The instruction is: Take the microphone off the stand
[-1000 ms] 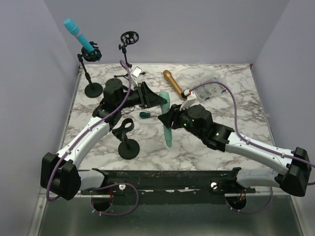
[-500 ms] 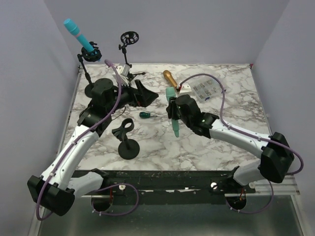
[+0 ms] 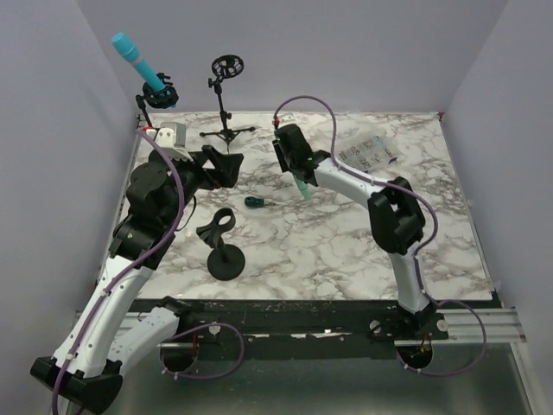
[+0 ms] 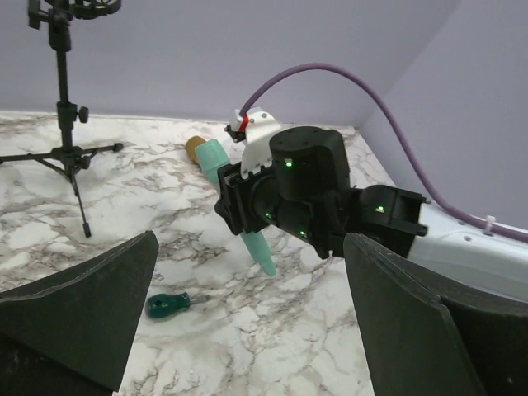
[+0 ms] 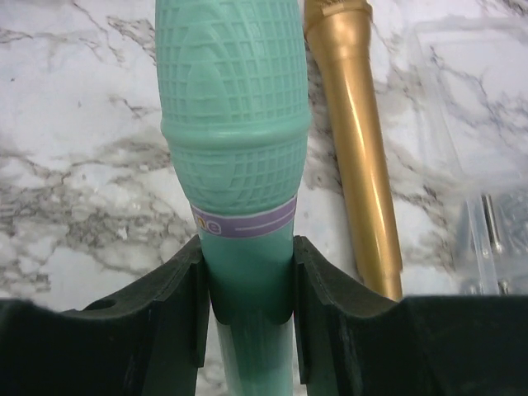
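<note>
empty stand [image 3: 224, 249]: black, with a round foot. It stands on the marble surface [image 3: 346, 251]. The clip on top holds nothing.
green mic [image 5: 233, 124]: out of the empty stand, behind it and to its right. It is tilted, fat head up and thin end down. I cannot tell if the thin end touches the surface.
right pincer [image 5: 247, 305]: closed tight on the green mic's thin neck, one finger on each side, just under the purple band.
left pincer [image 3: 229, 169]: wide open and holding nothing. It is up in the air right behind the empty stand, and it points at the green mic but is apart from it.
screwdriver [image 3: 253, 202]: small, with a green handle. It lies flat just behind the empty stand, a bit to the right.
gold mic [image 5: 355, 140]: lies flat behind and right of the empty stand, just beside the green mic.
tripod [image 3: 226, 112]: far behind the empty stand, with a round ring on top.
blue mic [image 3: 138, 59]: far behind and left of the empty stand, sitting tilted in the corner stand [image 3: 162, 156].
box [image 3: 370, 154]: clear, far right of and behind the empty stand.
</note>
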Robot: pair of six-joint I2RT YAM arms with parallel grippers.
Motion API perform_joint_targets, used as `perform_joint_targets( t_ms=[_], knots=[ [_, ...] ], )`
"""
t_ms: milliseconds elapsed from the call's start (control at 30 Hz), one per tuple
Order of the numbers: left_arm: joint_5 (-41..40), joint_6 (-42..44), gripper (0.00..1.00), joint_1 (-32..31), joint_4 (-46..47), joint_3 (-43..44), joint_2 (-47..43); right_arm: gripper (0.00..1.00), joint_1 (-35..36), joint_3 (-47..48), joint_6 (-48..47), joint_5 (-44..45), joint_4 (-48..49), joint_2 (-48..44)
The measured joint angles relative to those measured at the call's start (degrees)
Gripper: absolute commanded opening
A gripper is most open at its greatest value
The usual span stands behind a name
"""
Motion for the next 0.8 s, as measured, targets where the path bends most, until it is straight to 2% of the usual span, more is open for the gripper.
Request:
perform_joint_targets(
  t_ms=[200, 300, 567, 800],
  knots=[
    [-3.9, 1.5, 0.97, 0.6, 1.2, -1.1, -1.4, 0.07, -0.2, 19.9, -7.1, 2.3, -6.0, 16.2],
    [-4.0, 1.6, 0.97, 1.3, 1.3, -1.1, -0.8, 0.13, -0.2, 26.0, -10.5, 4.4, -7.5, 21.6],
    [-2.9, 0.9, 0.97, 3.5, 1.3, -1.1, 0.5, 0.23, -1.2, 31.2, -17.6, 6.9, -8.5, 27.3],
    [-2.0, 0.6, 0.96, 4.1, 1.3, -1.1, 2.1, 0.34, -2.7, 33.0, -19.6, 7.1, -7.8, 29.4]
  ],
)
